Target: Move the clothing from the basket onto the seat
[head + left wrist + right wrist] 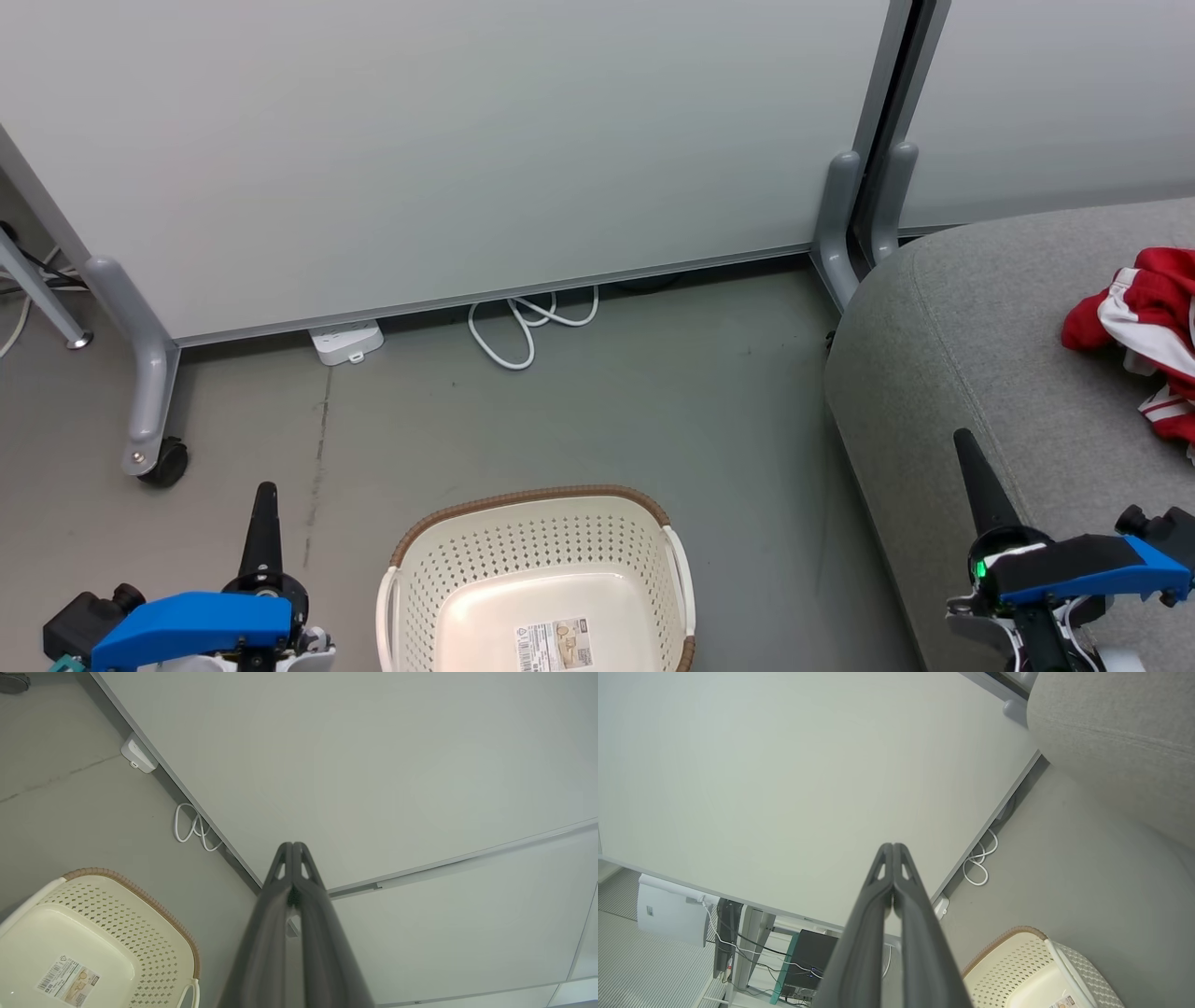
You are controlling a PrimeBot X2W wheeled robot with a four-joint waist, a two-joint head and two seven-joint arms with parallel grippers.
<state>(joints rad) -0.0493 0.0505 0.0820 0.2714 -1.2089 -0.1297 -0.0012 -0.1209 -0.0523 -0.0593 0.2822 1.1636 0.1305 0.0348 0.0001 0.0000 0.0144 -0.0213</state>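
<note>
- Red clothing (1144, 322) with white stripes lies crumpled on the grey seat (980, 355).
- The cream basket (532, 551) has a brown rim.
- Left tool (266, 490) and right tool (963, 439) are clenched, holding nothing.

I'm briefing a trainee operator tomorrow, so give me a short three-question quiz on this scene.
1. Fill in: the rim of the basket is ___ in colour.
2. Where does the red clothing lie? A) in the basket B) on the seat C) on a shelf
3. True or false: the left gripper and the right gripper are both shut.
Key: 1 brown; 2 B; 3 true.
</note>
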